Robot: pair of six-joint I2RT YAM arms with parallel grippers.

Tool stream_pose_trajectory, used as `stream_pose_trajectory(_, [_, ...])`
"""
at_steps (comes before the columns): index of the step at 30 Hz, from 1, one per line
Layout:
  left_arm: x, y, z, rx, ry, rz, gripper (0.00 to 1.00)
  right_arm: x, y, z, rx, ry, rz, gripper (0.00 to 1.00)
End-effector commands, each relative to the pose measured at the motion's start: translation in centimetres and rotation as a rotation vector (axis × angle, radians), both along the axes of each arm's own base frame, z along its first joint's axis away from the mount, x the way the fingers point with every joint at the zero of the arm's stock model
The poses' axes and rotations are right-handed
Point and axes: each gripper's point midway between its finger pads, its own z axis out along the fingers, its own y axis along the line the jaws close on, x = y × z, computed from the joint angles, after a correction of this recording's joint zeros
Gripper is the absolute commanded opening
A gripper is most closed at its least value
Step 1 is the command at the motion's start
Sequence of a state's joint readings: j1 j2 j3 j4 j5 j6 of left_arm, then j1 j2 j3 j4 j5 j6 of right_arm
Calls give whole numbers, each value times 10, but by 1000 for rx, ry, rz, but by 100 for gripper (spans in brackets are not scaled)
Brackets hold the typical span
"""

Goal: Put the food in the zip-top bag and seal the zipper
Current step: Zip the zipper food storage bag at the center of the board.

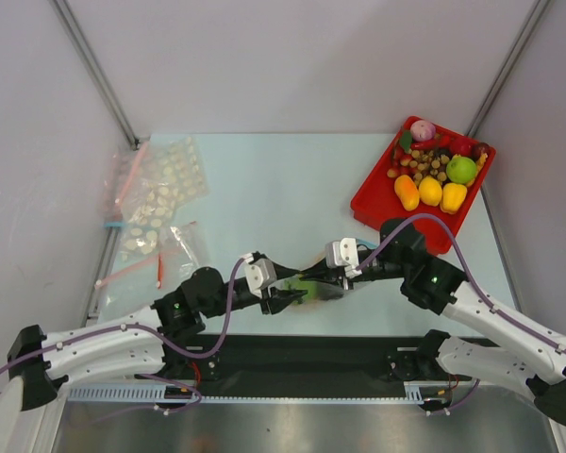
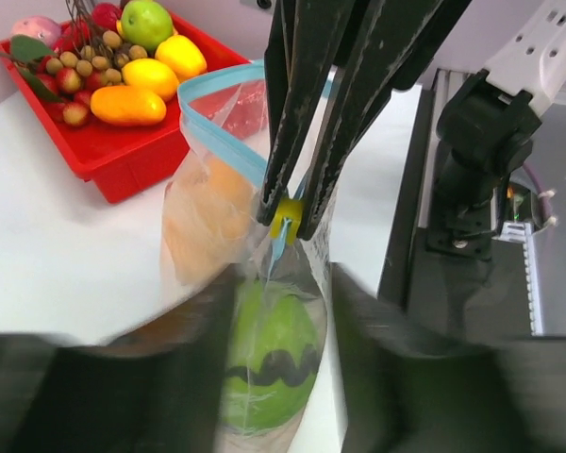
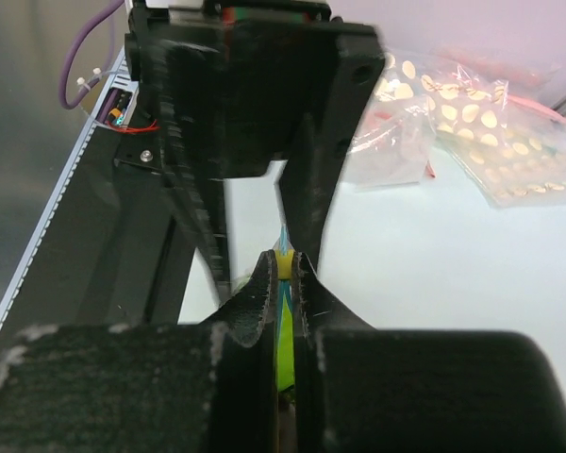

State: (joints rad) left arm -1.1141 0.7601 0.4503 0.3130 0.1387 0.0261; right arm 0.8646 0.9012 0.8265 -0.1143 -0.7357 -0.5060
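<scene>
Left wrist view: the zip-top bag is held upright over the near middle of the surface, between my two arms. It is clear and crinkled. A green round fruit with a wavy dark mark sits low inside, with an orange piece above it. The light-blue zipper gapes at its far end. My right fingers are clamped on that strip. My left fingers flank the bag's top by my right fingertips, and they stand open.

- Pale table, black strip along 6 o'clock edge.
- Red tray at 2 o'clock.
- Clear pink-strip bags at 10 o'clock.
</scene>
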Motion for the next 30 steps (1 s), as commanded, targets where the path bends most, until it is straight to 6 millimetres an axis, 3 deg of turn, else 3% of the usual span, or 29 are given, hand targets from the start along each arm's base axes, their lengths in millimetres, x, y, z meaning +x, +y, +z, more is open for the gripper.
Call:
stream_pose_trajectory(1, [0,-4,21,-45,-43,-20,41,-6,3,14,45,-22,33,0])
stream_pose_trajectory(4, [0,-2,23,-56,-42,-12,23,-4,3,13,39,-19,24,0])
stream_pose_trajectory(7, [1,2,26,-77,-38,6,21,-5,4,10,32,-13,26,0])
stream_pose_trajectory(10, [-1,4,30,-93,-47,1,41,-6,5,7,24,-4,36,0])
stream_pose_trajectory(12, [-2,4,30,-91,-47,-3,43,-6,6,6,21,-2,41,0])
stream_pose_trajectory(15, [-3,2,29,-83,-47,-16,33,-8,6,6,19,-3,46,0])
stream_pose_trajectory(16, [-5,1,29,-81,-48,-25,22,-9,6,6,19,-5,46,0])
stream_pose_trajectory(19, [-5,0,28,-77,-52,-29,0,-8,6,6,17,-6,39,0])
stream_pose_trajectory(30, [3,12,35,-115,-58,39,0,-5,3,2,3,23,4,0])
